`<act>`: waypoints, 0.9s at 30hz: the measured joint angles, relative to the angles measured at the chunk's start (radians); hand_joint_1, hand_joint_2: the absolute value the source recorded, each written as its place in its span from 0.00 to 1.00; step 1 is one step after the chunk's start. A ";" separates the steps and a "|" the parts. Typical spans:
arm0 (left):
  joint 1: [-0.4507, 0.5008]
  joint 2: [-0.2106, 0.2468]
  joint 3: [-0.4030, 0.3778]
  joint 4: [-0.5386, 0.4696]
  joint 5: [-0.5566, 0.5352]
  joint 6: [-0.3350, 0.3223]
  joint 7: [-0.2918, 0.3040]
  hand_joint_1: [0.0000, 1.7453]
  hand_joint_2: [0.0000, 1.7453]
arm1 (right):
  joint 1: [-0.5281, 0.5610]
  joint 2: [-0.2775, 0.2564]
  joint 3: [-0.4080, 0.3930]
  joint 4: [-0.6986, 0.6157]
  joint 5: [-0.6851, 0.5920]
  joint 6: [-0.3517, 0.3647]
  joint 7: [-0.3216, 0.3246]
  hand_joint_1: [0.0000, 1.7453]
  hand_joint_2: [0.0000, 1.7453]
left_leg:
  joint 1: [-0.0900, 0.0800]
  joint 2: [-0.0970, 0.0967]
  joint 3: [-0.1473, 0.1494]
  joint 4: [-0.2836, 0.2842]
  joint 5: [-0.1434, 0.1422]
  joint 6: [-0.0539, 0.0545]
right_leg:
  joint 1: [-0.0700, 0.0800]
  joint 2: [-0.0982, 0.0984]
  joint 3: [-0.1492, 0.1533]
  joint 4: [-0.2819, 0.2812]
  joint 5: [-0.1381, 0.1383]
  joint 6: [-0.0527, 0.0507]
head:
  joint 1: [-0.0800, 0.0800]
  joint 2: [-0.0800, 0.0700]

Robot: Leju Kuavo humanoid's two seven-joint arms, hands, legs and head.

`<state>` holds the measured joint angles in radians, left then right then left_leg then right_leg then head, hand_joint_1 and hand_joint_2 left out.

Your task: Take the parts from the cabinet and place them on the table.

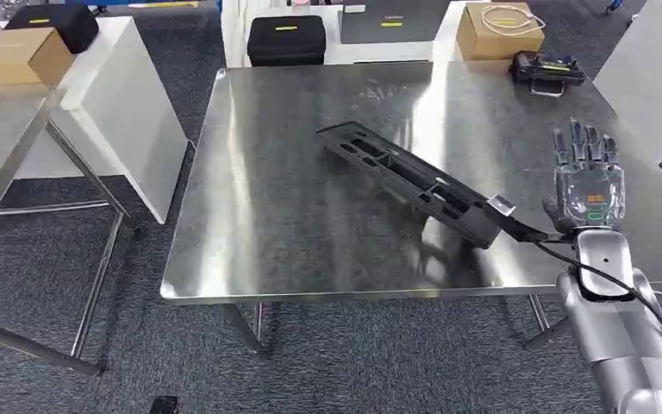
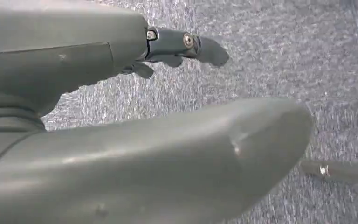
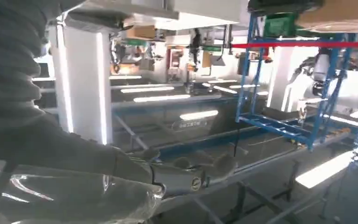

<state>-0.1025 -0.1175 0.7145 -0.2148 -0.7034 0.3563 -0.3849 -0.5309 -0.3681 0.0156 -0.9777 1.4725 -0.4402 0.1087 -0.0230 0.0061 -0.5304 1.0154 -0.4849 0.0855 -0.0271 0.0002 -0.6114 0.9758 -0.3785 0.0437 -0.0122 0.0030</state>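
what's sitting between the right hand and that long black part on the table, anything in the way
A black cable with a small silver end piece. The long black part lies flat on the steel table, and the right hand hovers just past its near end, fingers spread and holding nothing. The table between them is otherwise bare.

Head view: high, facing forward-down onto steel table (image 1: 310,250). Left wrist view: close behind hand, facing carpet floor (image 2: 270,51). Right wrist view: tilted, toward distant blue racks (image 3: 279,121)

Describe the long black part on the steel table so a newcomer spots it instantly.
Find the shiny steel table in the middle. The long black part lies slanted across it, its near end beside the right hand. Unlike the boxy black cases beyond the table, it is flat, narrow and slotted.
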 joint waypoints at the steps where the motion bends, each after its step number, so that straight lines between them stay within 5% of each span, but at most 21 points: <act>1: 0.000 0.000 0.000 0.000 0.000 0.000 0.000 0.00 0.00 | 0.000 -0.002 0.000 0.000 0.000 0.000 0.000 0.00 1.00 | 0.000 0.000 0.002 -0.024 0.016 0.008 | 0.009 0.000 0.004 -0.012 0.009 0.011 | 0.001 0.000; 2: -0.002 0.000 0.000 0.000 0.000 0.000 0.000 0.00 0.00 | -0.002 -0.005 -0.002 -0.001 0.000 -0.001 0.000 0.00 1.00 | 0.013 0.004 0.011 -0.049 0.040 0.000 | 0.007 -0.002 -0.016 0.005 -0.004 0.007 | 0.001 0.000; 3: -0.003 -0.002 0.000 0.000 0.000 0.000 0.000 0.00 0.00 | -0.007 -0.009 -0.003 -0.001 0.000 -0.001 0.000 0.00 1.00 | 0.013 0.002 0.002 -0.058 0.054 0.011 | 0.009 -0.001 -0.041 0.057 -0.049 -0.004 | 0.004 0.000; 5: -0.004 -0.003 -0.001 0.000 0.000 0.000 0.000 0.00 0.00 | -0.006 -0.011 -0.005 -0.001 0.000 -0.001 0.000 0.00 1.00 | 0.013 0.002 -0.016 -0.057 0.066 0.006 | 0.006 -0.001 -0.101 0.213 -0.128 -0.016 | 0.006 0.000; 7: -0.003 -0.005 0.000 0.000 0.000 -0.002 0.003 0.00 0.00 | 0.002 -0.010 -0.005 0.000 0.000 -0.001 0.001 0.00 1.00 | 0.012 0.002 -0.036 -0.055 0.079 0.002 | 0.002 -0.001 -0.130 0.314 -0.162 -0.003 | 0.006 0.000; 9: -0.004 -0.008 0.000 0.000 0.000 -0.003 0.005 0.00 0.00 | 0.001 -0.010 -0.006 0.001 0.000 -0.001 0.003 0.00 1.00 | 0.014 0.002 -0.051 -0.051 0.088 -0.008 | -0.005 -0.002 -0.058 0.219 -0.127 0.022 | 0.005 0.000; 11: -0.004 -0.009 0.000 0.000 0.002 -0.003 0.006 0.00 0.00 | -0.005 -0.010 -0.007 0.001 0.001 -0.001 0.004 0.00 1.00 | 0.017 0.002 -0.069 -0.032 0.091 -0.015 | -0.015 -0.006 0.070 0.015 -0.084 0.043 | 0.006 0.000; 12: -0.005 -0.008 0.000 0.000 0.002 -0.003 0.007 0.00 0.00 | -0.009 -0.009 -0.007 0.002 0.002 -0.001 0.006 0.00 1.00 | 0.012 0.001 -0.083 -0.024 0.091 -0.021 | -0.004 0.001 0.092 0.004 -0.090 0.032 | 0.006 0.000; 15: -0.004 -0.010 0.000 0.000 0.006 -0.003 0.008 0.00 0.00 | -0.007 -0.006 -0.009 0.005 0.005 -0.002 0.011 0.00 1.00 | 0.005 -0.005 -0.100 -0.001 0.101 -0.032 | 0.002 0.007 0.060 0.020 -0.080 0.020 | 0.002 0.000; 16: -0.004 -0.010 0.000 0.000 0.007 -0.003 0.008 0.00 0.00 | -0.005 -0.002 -0.008 0.008 0.005 -0.002 0.014 0.00 1.00 | 0.008 -0.005 -0.109 0.008 0.101 -0.034 | -0.015 0.005 0.055 0.020 -0.076 0.013 | 0.002 0.000; 17: -0.004 -0.008 0.000 0.000 0.008 -0.001 0.008 0.00 0.00 | -0.006 0.001 -0.009 0.011 0.006 -0.004 0.018 0.00 1.00 | 0.014 -0.007 -0.119 0.019 0.086 -0.038 | -0.016 0.004 0.047 0.019 -0.069 0.002 | 0.003 0.000; 18: -0.003 -0.008 0.000 0.001 0.008 -0.001 0.008 0.00 0.00 | -0.005 0.003 -0.009 0.014 0.006 -0.009 0.025 0.00 1.00 | 0.017 -0.006 -0.134 0.056 0.038 -0.048 | -0.015 0.004 0.038 0.019 -0.060 -0.012 | -0.002 0.000; 19: -0.003 -0.009 0.000 0.001 0.008 -0.001 0.008 0.00 0.00 | -0.004 0.005 -0.010 0.016 0.008 -0.014 0.032 0.00 0.00 | 0.021 -0.007 -0.157 0.120 -0.015 -0.056 | -0.013 0.002 0.029 0.019 -0.055 -0.021 | 0.000 0.000; 21: -0.002 -0.009 0.000 0.001 0.008 -0.001 0.008 0.00 0.00 | 0.006 0.010 -0.017 0.024 0.009 -0.040 0.050 0.00 0.00 | 0.027 -0.006 -0.202 0.271 -0.097 -0.066 | -0.008 0.000 0.009 0.020 -0.040 -0.031 | -0.001 0.000; 22: -0.001 -0.009 0.000 0.001 0.008 -0.001 0.008 0.00 0.00 | 0.020 0.015 -0.020 0.029 0.010 -0.055 0.064 0.00 0.00 | 0.029 -0.006 -0.206 0.310 -0.107 -0.067 | -0.005 0.000 0.000 0.020 -0.033 -0.031 | -0.001 0.000; 24: 0.000 -0.010 0.000 0.002 0.006 -0.001 0.009 0.00 0.00 | 0.055 0.023 -0.029 0.036 0.012 -0.085 0.086 0.00 0.00 | 0.030 -0.006 -0.146 0.252 -0.065 -0.060 | -0.001 0.000 -0.015 0.020 -0.019 -0.029 | -0.001 0.000; 26: -0.001 -0.010 0.000 0.002 0.002 -0.001 0.009 0.00 0.00 | 0.086 0.034 -0.047 0.042 0.013 -0.116 0.101 0.00 0.00 | 0.024 -0.010 -0.016 0.069 -0.011 -0.036 | 0.003 0.000 -0.027 0.020 -0.006 -0.025 | 0.000 0.000; 27: -0.003 -0.005 0.000 0.000 0.002 -0.001 0.009 0.00 0.00 | 0.098 0.040 -0.053 0.045 0.013 -0.124 0.104 0.00 0.00 | 0.020 -0.011 0.020 0.000 -0.040 -0.023 | -0.001 -0.001 -0.029 0.019 0.000 -0.021 | 0.001 0.000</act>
<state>-0.1052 -0.1228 0.7145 -0.2152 -0.7019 0.3555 -0.3758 -0.4333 -0.3284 -0.0370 -0.9331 1.4858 -0.5639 0.2125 -0.0029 -0.0045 -0.5101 1.0150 -0.5246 0.0626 -0.0283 -0.0012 -0.6402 0.9950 -0.3784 0.0223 -0.0114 0.0030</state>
